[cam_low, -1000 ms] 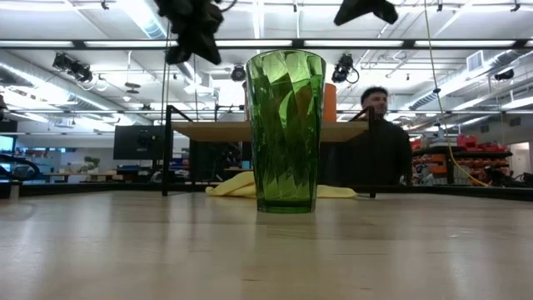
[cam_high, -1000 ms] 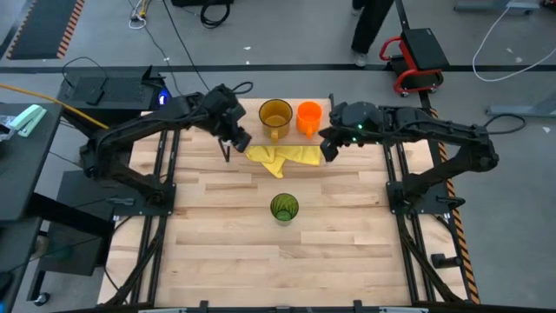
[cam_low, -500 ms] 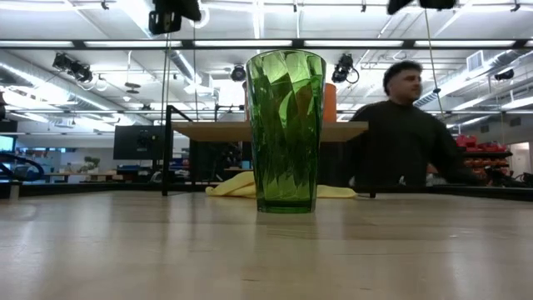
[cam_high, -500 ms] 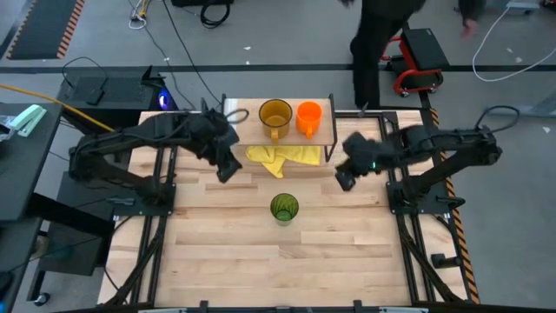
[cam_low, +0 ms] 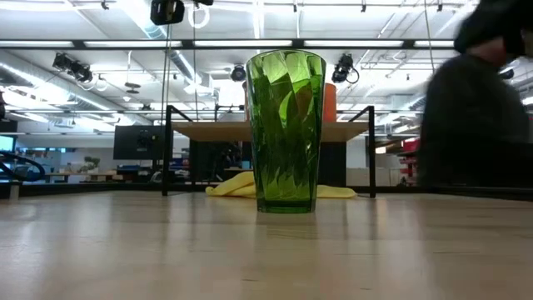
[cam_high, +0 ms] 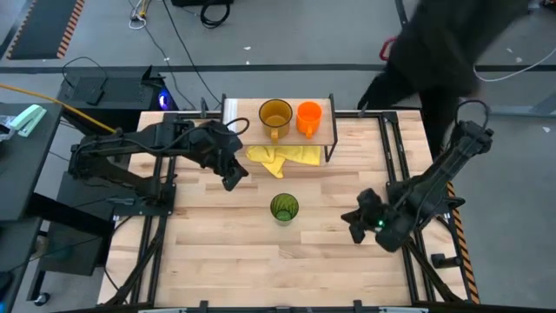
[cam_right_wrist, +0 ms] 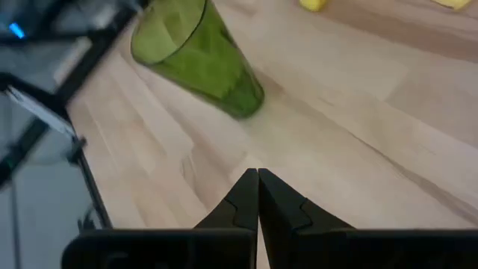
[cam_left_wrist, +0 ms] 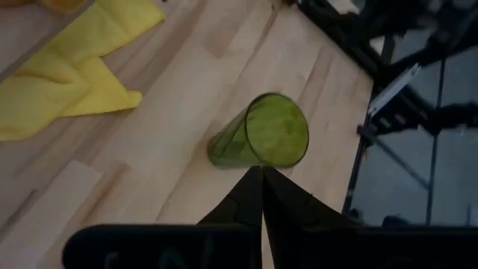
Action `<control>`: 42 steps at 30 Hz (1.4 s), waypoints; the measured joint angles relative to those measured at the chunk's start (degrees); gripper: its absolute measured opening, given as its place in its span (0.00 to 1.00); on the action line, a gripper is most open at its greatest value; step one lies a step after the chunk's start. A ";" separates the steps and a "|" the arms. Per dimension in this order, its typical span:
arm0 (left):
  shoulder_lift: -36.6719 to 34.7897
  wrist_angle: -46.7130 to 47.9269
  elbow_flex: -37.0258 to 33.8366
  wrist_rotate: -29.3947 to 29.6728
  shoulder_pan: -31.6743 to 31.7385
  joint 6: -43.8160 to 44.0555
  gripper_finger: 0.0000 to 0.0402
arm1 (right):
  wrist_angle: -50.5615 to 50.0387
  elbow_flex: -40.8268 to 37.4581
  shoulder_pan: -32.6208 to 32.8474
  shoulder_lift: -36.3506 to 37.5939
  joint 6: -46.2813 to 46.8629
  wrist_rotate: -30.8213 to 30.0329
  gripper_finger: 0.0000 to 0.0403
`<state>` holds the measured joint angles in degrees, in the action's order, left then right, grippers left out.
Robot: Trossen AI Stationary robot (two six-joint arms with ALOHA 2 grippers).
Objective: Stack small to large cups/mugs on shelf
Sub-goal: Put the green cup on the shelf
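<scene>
Tabletop: pale wooden planks (cam_high: 261, 252), bare at my near edge; a blurred person moves past the far right corner.
Green tumbler: dark green tumbler (cam_high: 284, 209) stands upright and alone mid-table, ribbed and see-through, wider at the rim; nothing grips it.
Right gripper: right gripper (cam_high: 354, 226) has swung away from the shelf in the last second and now sits low to the tumbler's right, fingers pressed together, empty.
Left gripper: left gripper (cam_high: 233, 176) has also pulled back from the shelf, hanging between it and the tumbler, fingers closed on nothing.
Cloth: yellow cloth (cam_high: 280, 157) lies crumpled under the shelf's front edge.
Shelf: shelf (cam_high: 239, 111) at the far side carries the amber mug (cam_high: 275, 116) and, just beside it, the orange mug (cam_high: 309, 117).
Meaning: I judge both arms are resetting; the tumbler looks next, and the mugs are not yet nested.
</scene>
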<state>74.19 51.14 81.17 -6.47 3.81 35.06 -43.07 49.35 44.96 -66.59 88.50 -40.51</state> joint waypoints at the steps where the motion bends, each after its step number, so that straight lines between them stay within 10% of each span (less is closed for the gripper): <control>1: 0.12 -0.32 -0.01 0.45 -0.19 0.89 0.03 | 3.57 -2.83 1.00 0.00 0.97 -2.66 0.05; 10: 5.23 -4.02 -0.04 2.39 -1.51 9.89 0.06 | 27.10 -16.63 -2.45 -2.10 -4.84 -8.37 0.11; 42: 14.06 -4.14 0.00 3.01 -6.35 18.33 0.03 | 63.59 -13.33 -21.40 -27.09 -27.94 8.02 0.08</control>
<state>88.24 47.00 81.17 -3.47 -2.55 53.39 20.53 36.02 23.56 -93.67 60.56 -32.50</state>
